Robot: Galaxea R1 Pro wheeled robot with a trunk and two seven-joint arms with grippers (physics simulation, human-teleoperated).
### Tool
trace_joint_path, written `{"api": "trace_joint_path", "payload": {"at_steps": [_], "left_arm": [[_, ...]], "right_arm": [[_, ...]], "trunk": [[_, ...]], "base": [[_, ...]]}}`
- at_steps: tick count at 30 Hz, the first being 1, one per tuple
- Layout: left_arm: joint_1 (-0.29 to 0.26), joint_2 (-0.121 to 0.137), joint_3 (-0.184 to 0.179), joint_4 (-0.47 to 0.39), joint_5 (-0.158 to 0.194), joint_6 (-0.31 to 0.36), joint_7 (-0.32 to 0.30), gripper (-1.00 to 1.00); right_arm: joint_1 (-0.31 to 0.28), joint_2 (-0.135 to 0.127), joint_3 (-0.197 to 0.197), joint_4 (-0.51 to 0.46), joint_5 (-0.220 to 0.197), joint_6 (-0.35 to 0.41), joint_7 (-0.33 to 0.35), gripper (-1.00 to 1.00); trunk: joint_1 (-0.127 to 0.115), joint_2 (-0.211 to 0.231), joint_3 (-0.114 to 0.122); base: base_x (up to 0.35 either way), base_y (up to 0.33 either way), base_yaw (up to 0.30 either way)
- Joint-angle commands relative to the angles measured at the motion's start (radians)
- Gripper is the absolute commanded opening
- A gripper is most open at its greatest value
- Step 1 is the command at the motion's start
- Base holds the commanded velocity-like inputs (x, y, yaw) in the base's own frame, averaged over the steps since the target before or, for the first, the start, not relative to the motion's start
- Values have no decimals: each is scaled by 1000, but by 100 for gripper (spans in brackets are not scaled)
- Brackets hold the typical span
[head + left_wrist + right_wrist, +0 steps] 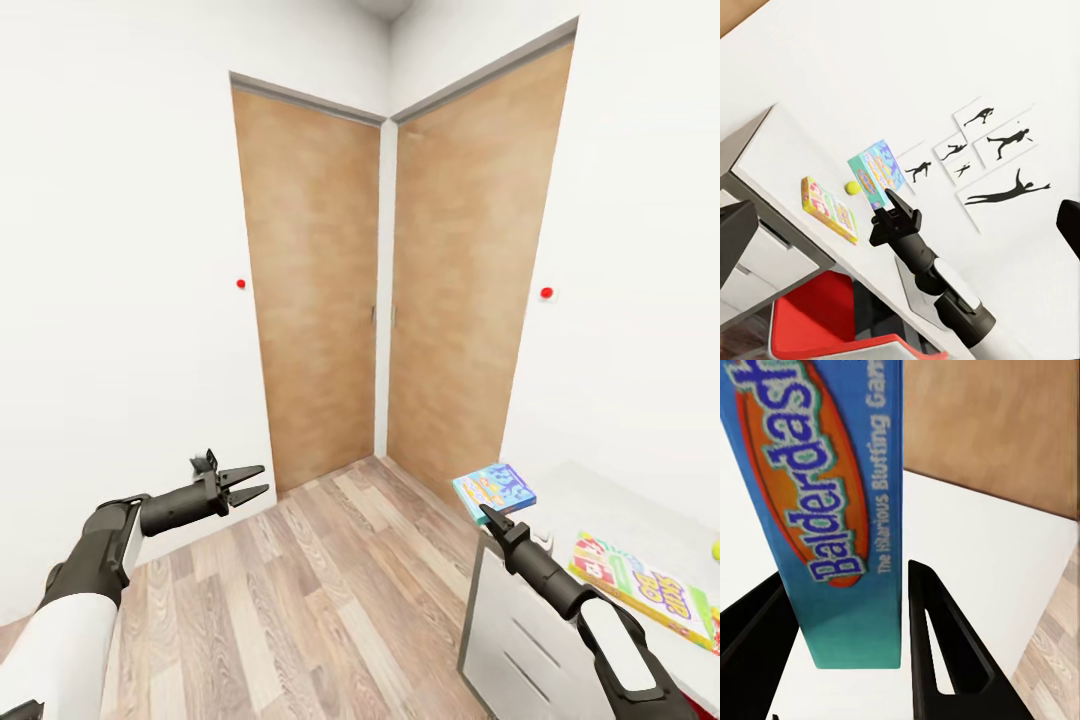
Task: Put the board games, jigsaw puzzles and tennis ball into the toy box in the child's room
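My right gripper [487,513] is shut on the small blue board game [494,491], held up over the near corner of the table [580,500]. The right wrist view shows this Balderdash box [832,510] clamped between the black fingers [945,645]. The SKIP-BO board game [645,586] lies flat on the table, and the tennis ball [716,550] sits at the view's right edge. The left wrist view shows the held box [876,174], the ball [853,187] and SKIP-BO [829,210]. Over the floor at left, my left gripper [262,478] hangs open. The toy box, jigsaw puzzles and bed are out of view.
Two closed wooden doors [320,290] meet in the corner ahead, above a wood floor [330,600]. White drawers [520,650] sit under the table's near end. A red object [817,315] stands below the table. Silhouette pictures [997,157] hang on the wall.
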Motion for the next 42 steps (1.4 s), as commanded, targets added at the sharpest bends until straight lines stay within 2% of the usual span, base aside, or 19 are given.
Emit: {"api": "trace_joint_path", "payload": {"at_steps": [1, 42], "left_arm": [[0, 0, 3, -1, -11, 10, -9, 100], [0, 0, 3, -1, -11, 12, -9, 100]], "right_arm": [[-1, 0, -2, 0, -6, 8, 1, -100], [0, 2, -2, -1, -2, 6, -1, -100]], "trunk": [[0, -1, 0], [0, -1, 0]], "base": [[8, 20, -267], [0, 1, -267]]}}
